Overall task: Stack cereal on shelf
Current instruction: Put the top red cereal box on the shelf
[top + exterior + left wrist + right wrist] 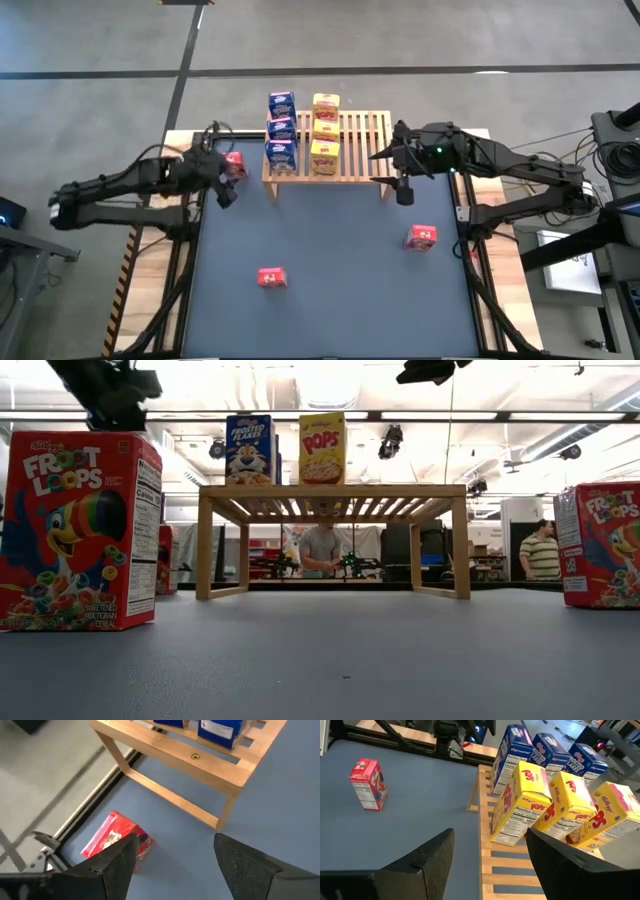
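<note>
Left gripper (pixel 226 182) hangs by the shelf's left end, fingers (pixel 112 865) spread apart and holding nothing, a red box (pixel 117 841) lying on the mat just beyond them, close to the table's left rim; right gripper (pixel 402 172) hovers at the shelf's right end, its fingers (pixel 427 857) likewise parted and empty.

Cereal boxes are small printed cartons; three blue ones (pixel 281 130) marked Frosted Flakes stand in a row front to back on the slats, and three yellow ones (pixel 324 133) marked Pops stand in a second row just to their right; from the right wrist the yellow boxes (pixel 552 807) sit close together, the blue boxes (pixel 547 752) behind them.

Shelf (pixel 360 148) is pale wood with parallel slats and short legs, set at the far middle of the blue mat (pixel 330 300); its right half is bare slats; the low view shows open space under the top between the legs (pixel 204 545).

Red boxes: one beside the left gripper (pixel 234 163), off the shelf's left end; one (pixel 421 237) on the mat's right side, near the right edge; one (pixel 271 278) toward the near left of the mat, well apart from the others; wide bare mat lies between them and in front of the shelf.

Two people (pixel 322 547) show in the room behind.
</note>
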